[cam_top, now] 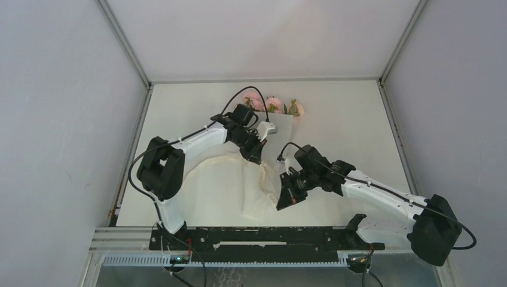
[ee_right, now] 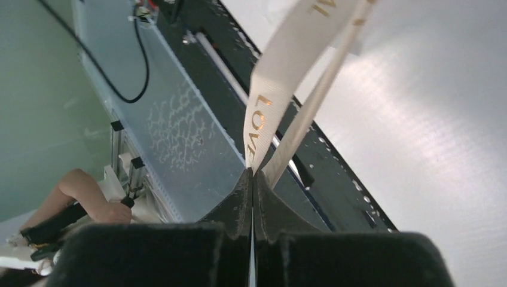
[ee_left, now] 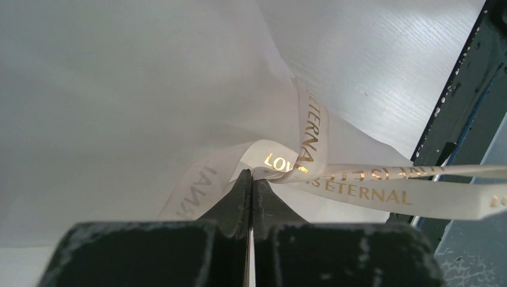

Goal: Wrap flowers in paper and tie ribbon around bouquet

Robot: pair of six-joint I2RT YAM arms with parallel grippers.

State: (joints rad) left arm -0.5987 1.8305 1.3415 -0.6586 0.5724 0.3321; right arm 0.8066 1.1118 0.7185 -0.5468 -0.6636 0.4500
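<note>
- Since the ribbon (ee_left: 311, 149) has to cinch the wrap, it sits bunched in a small loop right against the paper (ee_left: 119, 89), where the sheet gathers into a narrow fold. Two strands run off to the right from there, pulled fairly straight.
- Judging by that tension, the step in hand looks like tightening the knot, which is not yet finished.
- Left pincer (ee_left: 252, 179) is clenched on the ribbon, its tips right at the loop and just beside the paper's fold. This likely anchors the knot while the other side pulls.
- Right pincer (ee_right: 252, 176) is clenched too, grasping both strands, which leave its tips together and run up out of view. It sits toward the near side of the desk (cam_top: 347, 119).
- Paper lies across the desk's middle between the arms, with the flowers (cam_top: 274, 105) poking out at its far end, well apart from the right pincer.
- Risk, as I judge it: a harder pull could drag the light paper or tear the thin sheet.
</note>
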